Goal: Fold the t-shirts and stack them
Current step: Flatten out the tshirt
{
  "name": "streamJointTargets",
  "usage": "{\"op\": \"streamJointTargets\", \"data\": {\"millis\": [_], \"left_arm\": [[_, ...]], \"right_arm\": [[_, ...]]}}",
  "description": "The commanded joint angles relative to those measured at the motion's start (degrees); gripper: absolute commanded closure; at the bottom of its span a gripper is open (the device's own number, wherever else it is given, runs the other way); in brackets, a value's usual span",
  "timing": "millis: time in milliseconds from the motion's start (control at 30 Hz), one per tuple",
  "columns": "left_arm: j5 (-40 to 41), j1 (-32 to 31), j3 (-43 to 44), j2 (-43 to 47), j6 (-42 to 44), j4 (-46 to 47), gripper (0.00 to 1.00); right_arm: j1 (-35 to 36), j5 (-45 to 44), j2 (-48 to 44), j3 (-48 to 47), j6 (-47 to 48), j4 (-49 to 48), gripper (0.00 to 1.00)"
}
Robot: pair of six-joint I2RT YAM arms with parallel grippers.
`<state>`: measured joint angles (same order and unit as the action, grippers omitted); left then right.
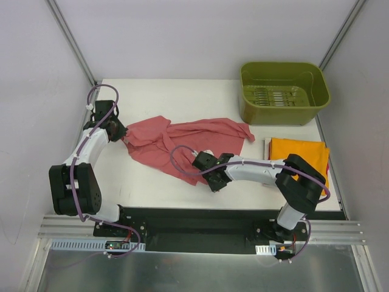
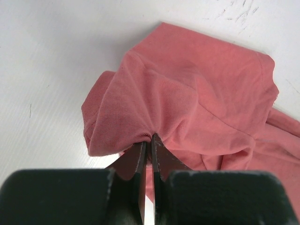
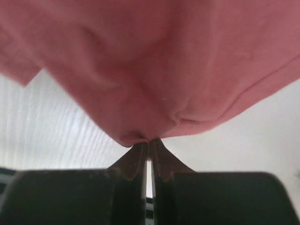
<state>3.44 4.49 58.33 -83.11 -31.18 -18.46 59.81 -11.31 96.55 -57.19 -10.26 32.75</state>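
Note:
The dusty-red t-shirt (image 1: 182, 143) lies crumpled and spread across the middle of the table. My left gripper (image 1: 120, 135) is shut on the shirt's left edge; in the left wrist view the cloth (image 2: 187, 98) bunches at the fingertips of that gripper (image 2: 151, 137). My right gripper (image 1: 203, 163) is shut on the shirt's near edge; the right wrist view shows a hemmed fold (image 3: 154, 70) pinched at its tips (image 3: 149, 139). A folded bright orange t-shirt (image 1: 299, 157) lies at the right, partly behind my right arm. The magenta-pink shirt shows only as a sliver under the orange shirt's right edge.
A green tub (image 1: 283, 92) stands at the back right corner, holding nothing I can see. A pale edge (image 1: 267, 149) shows beside the orange shirt. The white table (image 1: 182, 97) has bare surface behind the red shirt. Grey walls close in both sides.

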Motion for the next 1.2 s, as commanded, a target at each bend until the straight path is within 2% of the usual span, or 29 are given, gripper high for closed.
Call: {"op": "streamJointTargets", "data": {"millis": [0,133,200,300,467,600,700,800,833,967,1167], "left_arm": [[0.9,0.0,0.6,2.9,-0.6,-0.1,1.00],[1.0,0.0,3.2,5.1,0.1,-0.1,1.00],[0.6,0.0,4.9,7.4,0.0,0.0,1.00],[2.5,-0.1,9.0,10.7,0.5,-0.1,1.00],[2.4,0.0,14.5,18.5,2.3,-0.1,1.00],[4.4,0.0,18.5,29.5,3.4,0.0,1.00],[5.0,0.0,22.0,36.2,4.9,0.0,1.00],[4.1,0.0,26.3,41.5,7.4,-0.1,1.00],[3.1,0.0,27.4,42.6,8.4,0.0,1.00],[2.1,0.0,32.1,46.8,10.2,0.0,1.00],[-1.1,0.0,36.1,46.8,12.0,-0.1,1.00]], "right_arm": [[-2.3,-10.5,-3.3,0.1,-2.7,-1.0,1.00],[-3.7,-19.7,-12.4,-5.4,0.7,2.0,1.00],[-5.6,-21.5,-17.3,-10.6,4.5,2.6,1.00],[-8.6,-29.7,-22.2,-19.2,9.8,3.4,1.00],[-10.9,-36.4,-30.7,-27.3,22.7,-3.2,1.00],[-10.9,-34.0,-38.1,-32.2,29.9,-7.3,1.00],[-10.9,-29.6,-41.3,-38.1,32.1,-5.5,1.00],[-10.9,-22.3,-43.7,-45.0,30.5,-0.7,0.99],[-10.9,-18.3,-44.3,-46.5,30.0,1.8,1.00],[-10.9,-11.9,-47.9,-51.3,28.5,3.5,0.99],[-10.9,-14.0,-48.7,-52.5,30.2,3.9,1.00]]}}
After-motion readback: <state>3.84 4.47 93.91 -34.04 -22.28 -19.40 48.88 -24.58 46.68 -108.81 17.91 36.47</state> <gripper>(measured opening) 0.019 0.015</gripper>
